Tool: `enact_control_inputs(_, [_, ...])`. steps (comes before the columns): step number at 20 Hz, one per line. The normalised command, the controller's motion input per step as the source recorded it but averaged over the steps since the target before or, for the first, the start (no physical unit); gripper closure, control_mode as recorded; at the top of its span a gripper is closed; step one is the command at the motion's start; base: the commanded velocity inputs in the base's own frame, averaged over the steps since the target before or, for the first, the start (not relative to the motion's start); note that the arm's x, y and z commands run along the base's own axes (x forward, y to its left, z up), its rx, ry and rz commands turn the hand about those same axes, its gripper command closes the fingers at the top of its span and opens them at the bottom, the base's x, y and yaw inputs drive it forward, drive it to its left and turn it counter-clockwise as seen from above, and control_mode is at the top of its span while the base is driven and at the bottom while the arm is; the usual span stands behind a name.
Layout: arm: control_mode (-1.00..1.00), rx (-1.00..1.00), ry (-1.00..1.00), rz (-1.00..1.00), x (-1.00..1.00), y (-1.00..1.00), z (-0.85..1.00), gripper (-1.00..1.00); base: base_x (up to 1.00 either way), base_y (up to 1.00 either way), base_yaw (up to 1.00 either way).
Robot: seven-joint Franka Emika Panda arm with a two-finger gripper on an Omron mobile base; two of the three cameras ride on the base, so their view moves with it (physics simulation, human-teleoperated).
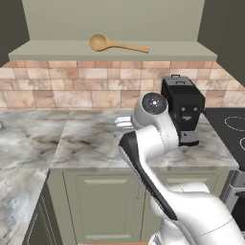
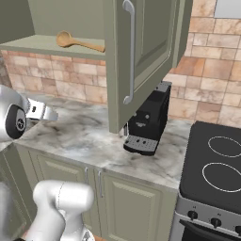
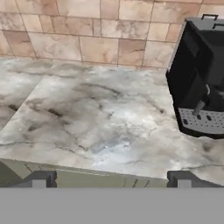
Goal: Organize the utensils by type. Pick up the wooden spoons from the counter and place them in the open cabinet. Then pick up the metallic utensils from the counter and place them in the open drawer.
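I see the counter (image 1: 91,139) filling the middle of the left base frame: a glossy grey-white marble slab with dark smoky veins, on matte sage-green base units (image 1: 103,201) with panelled fronts. Behind it runs a backsplash (image 1: 72,86) of rectangular tan and pink stone tiles. Across the top of that frame sits the open cabinet (image 1: 110,50), a flat sage shelf; its panelled door (image 2: 136,56) with a curved metal handle hangs in the upper centre of the right base frame. At centre right stands a boxy black coffee machine (image 1: 184,110); I read no writing on it. The light-tan wooden spoon (image 1: 115,44) lies on the shelf, oval bowl to the left. My gripper (image 3: 111,177) has its jaws spread wide, holding nothing, in front of the counter's front edge.
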Motion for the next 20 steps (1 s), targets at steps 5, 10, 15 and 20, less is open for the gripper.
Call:
enact_control_inputs(5, [-1.00,0.36,0.16,-0.13,-0.03,-0.05,-0.14,-1.00,0.00,0.00,0.00])
enact_control_inputs(10, [-1.00,0.19,0.19,-0.12,-0.18,0.00,-0.27,-1.00,0.00,0.00,0.00])
enact_control_inputs(15, [-1.00,0.14,0.00,-0.11,-0.16,0.00,-0.44,-1.00,0.00,0.00,0.00])
enact_control_inputs(20, [-1.00,0.00,0.00,-0.02,-0.07,0.00,-0.07,-1.00,0.00,0.00,0.00])
